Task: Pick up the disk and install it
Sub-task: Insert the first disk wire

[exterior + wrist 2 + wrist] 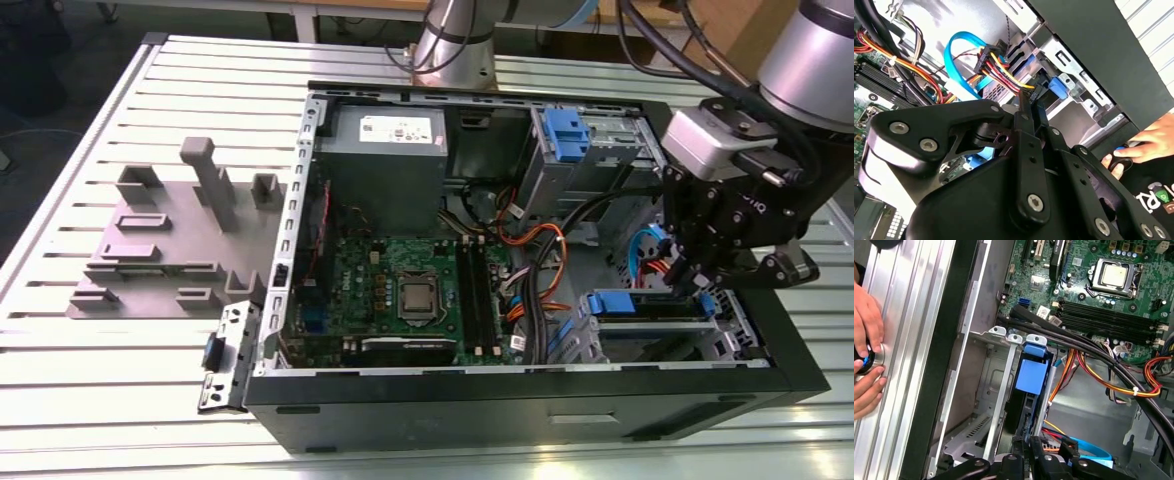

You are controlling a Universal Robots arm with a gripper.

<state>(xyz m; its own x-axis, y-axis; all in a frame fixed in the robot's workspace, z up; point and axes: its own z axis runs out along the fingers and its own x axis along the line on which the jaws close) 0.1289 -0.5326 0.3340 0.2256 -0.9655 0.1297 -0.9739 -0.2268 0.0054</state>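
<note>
The disk [651, 305] sits on edge in the drive bay at the front corner of the open computer case [534, 405], on the exterior view's right. Its blue rail and blue pull tab [1030, 375] show in the first wrist view, with the dark disk body [1019, 405] beside them. My gripper [697, 285] reaches down into the bay over the disk's cable end. Its black fingers [1033, 442] close narrowly on the disk's edge. In the second wrist view the fingertips [1030, 105] stand close together near the red and yellow power plug.
A grey power-supply box [384, 140] and another blue drive carrier [566, 135] sit at the case's far side. The motherboard [400, 290] and loose orange and blue cables [527, 250] lie beside the bay. Grey fixtures [174, 230] stand outside the case. A person's hand [866, 355] holds a button.
</note>
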